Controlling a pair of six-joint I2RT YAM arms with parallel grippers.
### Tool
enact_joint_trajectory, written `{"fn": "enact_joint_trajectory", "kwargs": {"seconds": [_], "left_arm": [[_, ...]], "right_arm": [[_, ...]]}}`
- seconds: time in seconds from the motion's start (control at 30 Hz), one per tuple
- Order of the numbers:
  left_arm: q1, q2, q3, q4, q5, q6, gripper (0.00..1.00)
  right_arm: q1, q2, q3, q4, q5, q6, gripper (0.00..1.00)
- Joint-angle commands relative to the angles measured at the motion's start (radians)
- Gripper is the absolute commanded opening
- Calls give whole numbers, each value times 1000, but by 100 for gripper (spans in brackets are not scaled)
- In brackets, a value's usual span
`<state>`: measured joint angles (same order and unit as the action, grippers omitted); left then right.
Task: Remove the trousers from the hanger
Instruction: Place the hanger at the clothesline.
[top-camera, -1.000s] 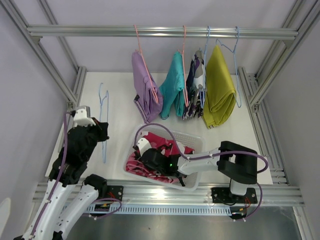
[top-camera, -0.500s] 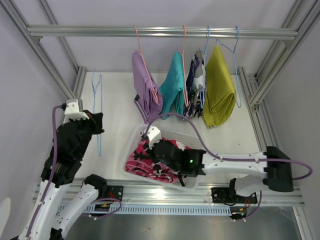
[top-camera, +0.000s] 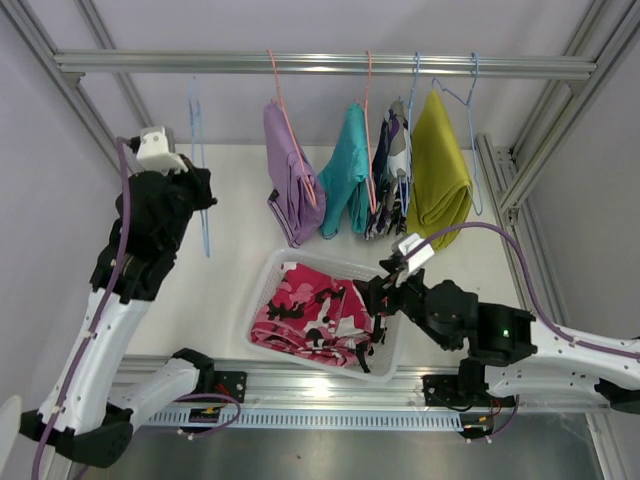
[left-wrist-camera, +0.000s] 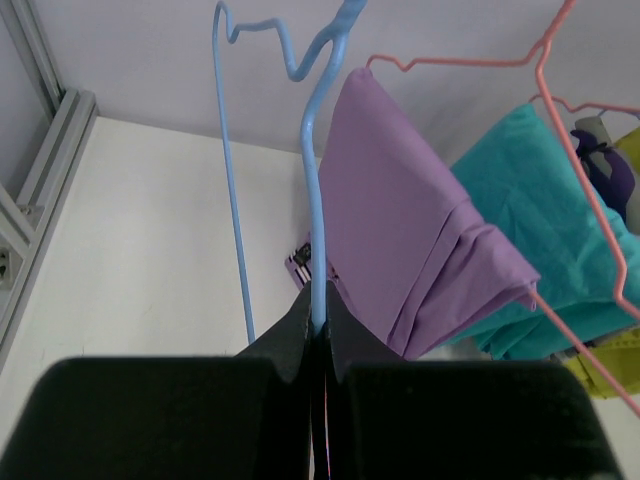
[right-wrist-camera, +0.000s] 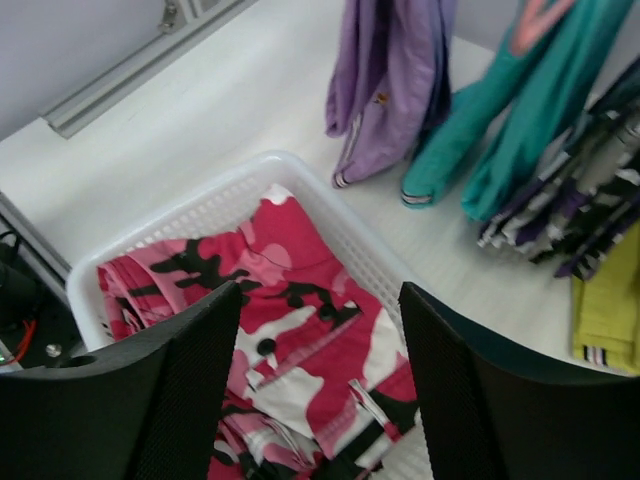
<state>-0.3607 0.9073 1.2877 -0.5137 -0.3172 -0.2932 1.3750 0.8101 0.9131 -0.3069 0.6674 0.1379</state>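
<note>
The pink-red camouflage trousers (top-camera: 318, 315) (right-wrist-camera: 300, 300) lie loose in the white basket (top-camera: 268, 283) (right-wrist-camera: 190, 218). My right gripper (top-camera: 378, 296) (right-wrist-camera: 320, 295) hovers open over the basket's right side, with nothing between its fingers. Lilac (top-camera: 290, 185) (left-wrist-camera: 410, 230), teal (top-camera: 347, 180) (left-wrist-camera: 540, 170), purple-white-black camouflage (top-camera: 388, 190) and mustard (top-camera: 438, 175) trousers hang on wire hangers from the top rail (top-camera: 150, 63). My left gripper (top-camera: 196, 192) (left-wrist-camera: 318, 300) is shut on an empty blue hanger (top-camera: 199, 150) (left-wrist-camera: 311, 200), held upright near the rail's left part.
Aluminium frame posts (top-camera: 95, 115) slant along both sides of the white table (top-camera: 235, 230), and slotted rails (top-camera: 500, 180) run along its edges. A pink wire hanger (left-wrist-camera: 560, 60) carries the lilac pair just right of my left gripper.
My left arm has raised the blue hanger further up towards the rail. My right gripper has opened, let go of the pink-red trousers in the basket and drawn back to the right.
</note>
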Motion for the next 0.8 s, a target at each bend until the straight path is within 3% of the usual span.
{"fn": "enact_joint_trajectory", "kwargs": {"seconds": [0.0, 0.27, 0.53, 0.77], "left_arm": [[0, 62, 94, 61, -23, 35, 0], [81, 209, 263, 61, 15, 17, 1], [209, 355, 343, 55, 133, -26, 0], [247, 450, 375, 55, 173, -38, 1]], "right_arm": [[-1, -67, -54, -64, 73, -21, 71], [2, -100, -49, -101, 103, -6, 73], [4, -95, -51, -106, 107, -6, 74], [4, -91, -52, -98, 120, -12, 74]]}}
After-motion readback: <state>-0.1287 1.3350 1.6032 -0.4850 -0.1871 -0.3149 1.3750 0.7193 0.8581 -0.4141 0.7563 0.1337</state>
